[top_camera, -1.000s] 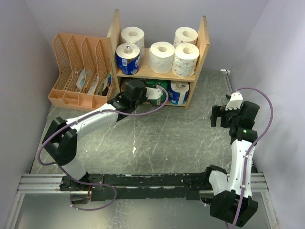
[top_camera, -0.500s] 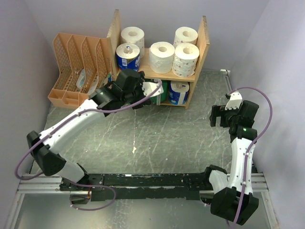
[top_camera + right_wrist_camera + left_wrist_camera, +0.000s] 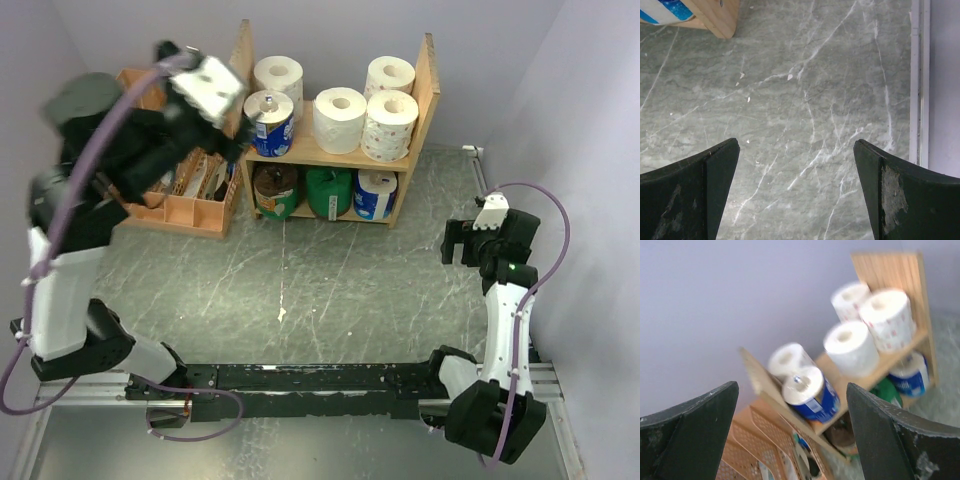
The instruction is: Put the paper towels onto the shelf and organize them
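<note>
Your left tool (image 3: 791, 400) hangs high near the peach organizer (image 3: 190, 212), its view blurred, spread wide and empty. Your right tool (image 3: 796, 150) hovers over the tabletop (image 3: 805, 100), likewise spread and empty. The paper towels (image 3: 340, 118) sit on the shelf (image 3: 428, 80): five on the upper tier, three on the lower.

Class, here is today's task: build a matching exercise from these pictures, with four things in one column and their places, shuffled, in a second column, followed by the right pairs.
Things
1. brown roll
2. green roll
3. peach file organizer
4. right gripper

Places
A. beside the left panel of the shelf
B. lower tier, middle
C. over bare table, right of the shelf
D. lower tier, left end

Pairs: 1-D, 2-B, 3-A, 4-C
</note>
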Available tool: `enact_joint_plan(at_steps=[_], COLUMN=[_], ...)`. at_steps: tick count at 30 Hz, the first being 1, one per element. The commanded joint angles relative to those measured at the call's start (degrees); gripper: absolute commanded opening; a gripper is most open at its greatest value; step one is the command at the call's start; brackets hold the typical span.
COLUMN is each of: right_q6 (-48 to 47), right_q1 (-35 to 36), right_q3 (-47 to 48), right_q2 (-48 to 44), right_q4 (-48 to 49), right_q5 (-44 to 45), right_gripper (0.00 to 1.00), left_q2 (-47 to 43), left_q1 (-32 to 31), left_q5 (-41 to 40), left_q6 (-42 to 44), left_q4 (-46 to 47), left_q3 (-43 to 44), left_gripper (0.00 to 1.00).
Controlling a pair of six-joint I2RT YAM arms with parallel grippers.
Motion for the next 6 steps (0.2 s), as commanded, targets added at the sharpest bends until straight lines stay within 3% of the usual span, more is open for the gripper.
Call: enact_joint_plan(at_steps=[1, 6], right_q6=[-1.11, -0.64], right_q1=[-0.74, -0.74], right_q3=[-0.12, -0.55], right_q2=[1.57, -0.23], right_q4=[0.12, 0.86], right_q5=[-0.98, 0.06], right_gripper=[1.00, 1.00], left_q2=[-0.46, -1.64], left_q1=[-0.15, 0.86], left_q5=[-3.99, -6.44], left_q6=[-2.44, -1.89], left_q4=[-2.37, -2.28], left_q3=[10.79, 15.63], left_gripper=[1.00, 1.00])
